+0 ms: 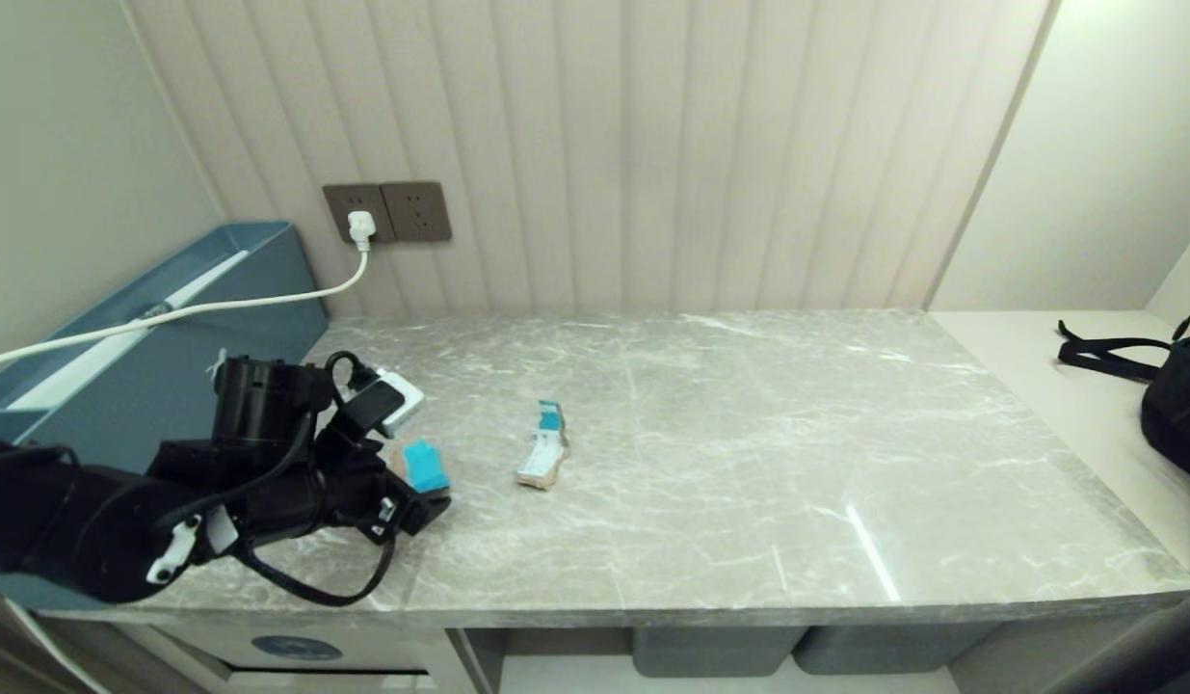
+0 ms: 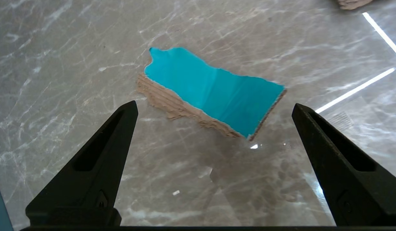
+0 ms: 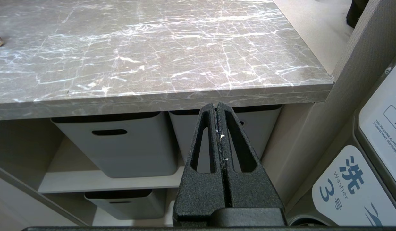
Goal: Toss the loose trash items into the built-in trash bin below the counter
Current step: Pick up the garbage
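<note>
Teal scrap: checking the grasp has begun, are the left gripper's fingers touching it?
Apart. The left wrist view shows the open left gripper with bare counter between each finger and the teal scrap.

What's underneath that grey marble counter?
Under the counter sit grey plastic baskets on open shelves, seen past the shut right claw. Further left, a beige cabinet front with a blue oval sticker shows. Whatever the baskets or cabinet hold is hidden.

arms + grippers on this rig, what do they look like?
Left arm: matte black, bulky rounded links, looping black cables, small white tags. Left gripper: two black tapered wedge fingers with recessed slots. Right gripper: the same textured black wedges with cut-out windows.
</note>
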Controlling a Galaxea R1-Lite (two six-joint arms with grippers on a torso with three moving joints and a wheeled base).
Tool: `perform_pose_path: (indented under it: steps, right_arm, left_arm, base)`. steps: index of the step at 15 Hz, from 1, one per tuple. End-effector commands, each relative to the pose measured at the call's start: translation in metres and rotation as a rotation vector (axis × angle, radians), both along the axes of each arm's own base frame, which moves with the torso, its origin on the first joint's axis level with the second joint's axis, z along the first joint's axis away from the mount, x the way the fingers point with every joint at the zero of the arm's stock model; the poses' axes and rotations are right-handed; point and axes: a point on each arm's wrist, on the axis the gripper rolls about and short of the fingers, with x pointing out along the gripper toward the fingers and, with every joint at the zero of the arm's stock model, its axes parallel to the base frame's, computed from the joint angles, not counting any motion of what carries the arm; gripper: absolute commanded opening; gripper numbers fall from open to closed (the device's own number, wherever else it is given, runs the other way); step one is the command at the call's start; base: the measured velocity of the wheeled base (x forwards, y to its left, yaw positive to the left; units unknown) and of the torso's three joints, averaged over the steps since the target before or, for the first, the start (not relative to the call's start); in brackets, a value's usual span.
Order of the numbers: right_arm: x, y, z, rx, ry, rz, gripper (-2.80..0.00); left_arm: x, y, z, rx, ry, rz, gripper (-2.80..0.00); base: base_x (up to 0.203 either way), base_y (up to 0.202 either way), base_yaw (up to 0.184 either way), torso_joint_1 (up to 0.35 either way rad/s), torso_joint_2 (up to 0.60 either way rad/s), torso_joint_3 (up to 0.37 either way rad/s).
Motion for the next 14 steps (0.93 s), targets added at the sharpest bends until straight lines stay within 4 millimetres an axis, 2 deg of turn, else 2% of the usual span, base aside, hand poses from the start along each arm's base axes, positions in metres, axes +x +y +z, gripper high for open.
perform_pose_path:
  steps: [1,8,12,13,14]
  right_arm:
    - [0.000,0.000,0.000,0.000,0.001,0.000,-2.80]
    - [0.000,0.000,0.000,0.000,0.001,0.000,-2.80]
    - [0.000,0.000,0.000,0.000,0.001,0.000,-2.80]
    - [0.000,0.000,0.000,0.000,0.001,0.000,-2.80]
    - [0.000,0.000,0.000,0.000,0.001,0.000,-2.80]
  left_arm:
    - [0.003,0.001,-0.003,0.005,0.008,0.004,0.00]
    - [0.011,-0.002,-0.011,0.011,0.026,0.001,0.00]
    - [0.022,-0.005,-0.011,0.006,0.015,-0.004,0.00]
    - [0.026,-0.006,-0.009,0.003,0.006,-0.004,-2.80]
    - [0.028,-0.007,-0.009,0.000,0.003,-0.005,-2.80]
  base:
    - [0.000,0.000,0.000,0.000,0.00,0.000]
    - [0.000,0.000,0.000,0.000,0.00,0.000]
    - [0.000,0.000,0.000,0.000,0.00,0.000]
    - [0.000,0.000,0.000,0.000,0.00,0.000]
    - [0.000,0.000,0.000,0.000,0.00,0.000]
